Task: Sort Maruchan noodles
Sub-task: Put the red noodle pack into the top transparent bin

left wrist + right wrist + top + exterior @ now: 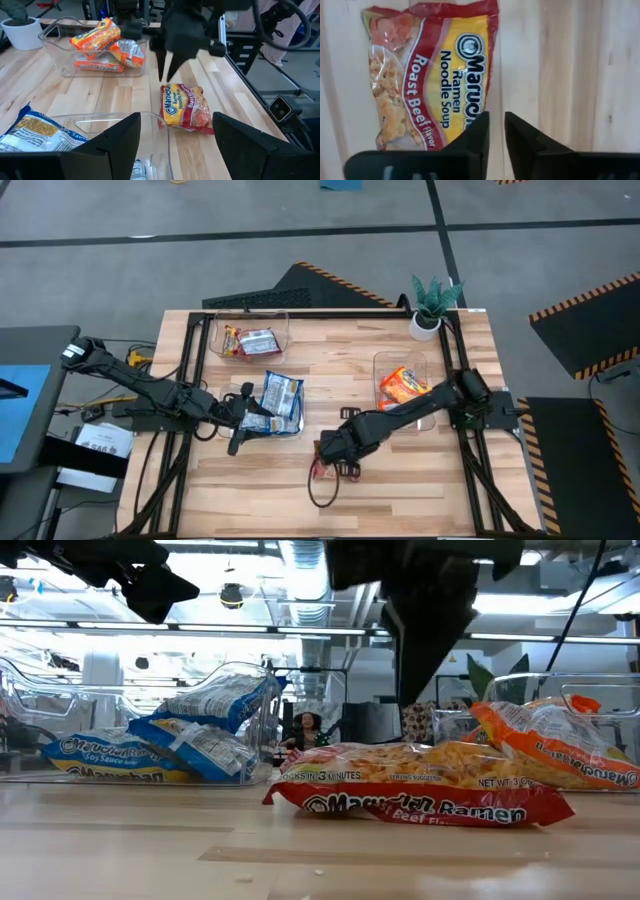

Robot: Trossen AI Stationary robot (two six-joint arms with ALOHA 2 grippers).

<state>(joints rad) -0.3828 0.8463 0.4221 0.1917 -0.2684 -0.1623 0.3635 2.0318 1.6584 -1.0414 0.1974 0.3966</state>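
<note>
Right gripper [495,131] hovers above the red ramen packet [432,70], fingers slightly parted, gripping nothing; left gripper [175,140] open over the blue-packet bin [292,428]

Two dark, matte black jointed arms, left gripper [237,442] with broad wedge-shaped black fingers, right gripper [322,463] with slim tapered black fingers, black cables alongside

Right end effector [496,131] seemingly barely parted
</note>
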